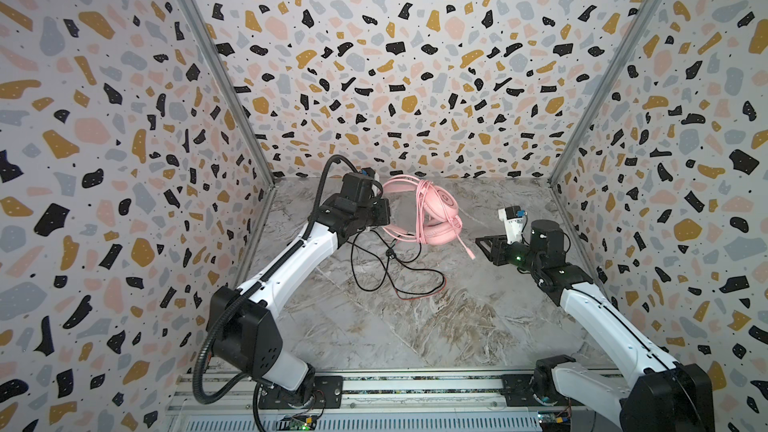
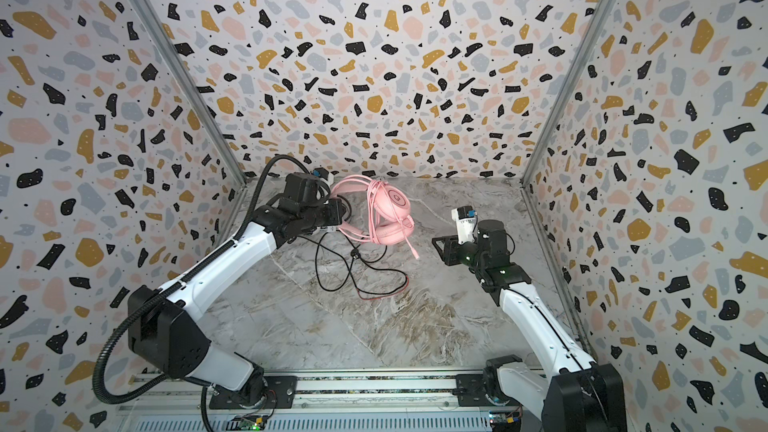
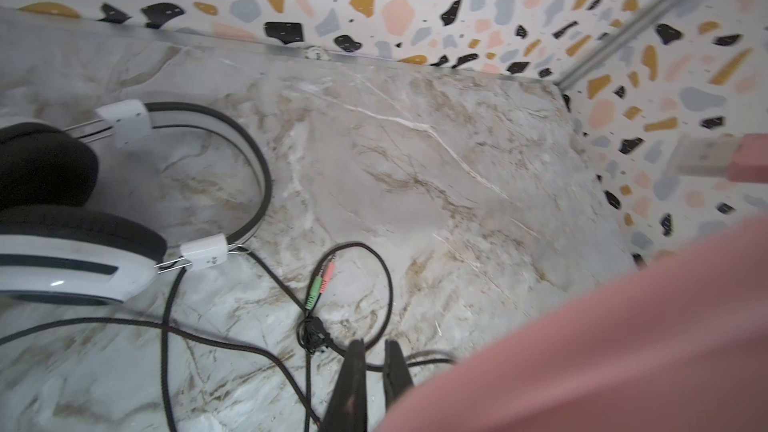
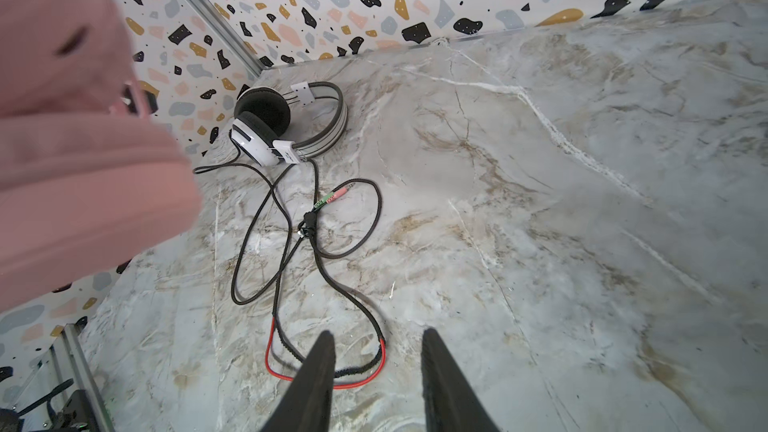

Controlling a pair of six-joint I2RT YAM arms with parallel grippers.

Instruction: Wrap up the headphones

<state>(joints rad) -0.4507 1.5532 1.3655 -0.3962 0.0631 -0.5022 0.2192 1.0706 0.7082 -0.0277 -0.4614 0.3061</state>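
Hanging clear of the marble table [image 1: 415, 338] at its far side, left of centre, the pink headset [image 1: 441, 206] had its pink cable wound around the headband. The band end pointed left and the earcups right, so its long axis ran left to right between the two arms. Just beside the band end was the left gripper [image 3: 375, 344], its jaws closed almost together. They pinched the band, though the wrist view showed only pink bulk beside the fingers. To the right, near but apart, the right gripper [image 4: 379, 333] pointed left at the earcups, jaws apart and empty.

Below, the white headset [image 4: 266, 135] lay flat in the far-left corner, hidden under the left arm in both top views. Its black cable [image 4: 380, 205] sprawled loose toward the near right. By this layout the left arm was nearer the white headset, while the cable's red stretch [image 4: 270, 351] lay to the left of the right gripper.
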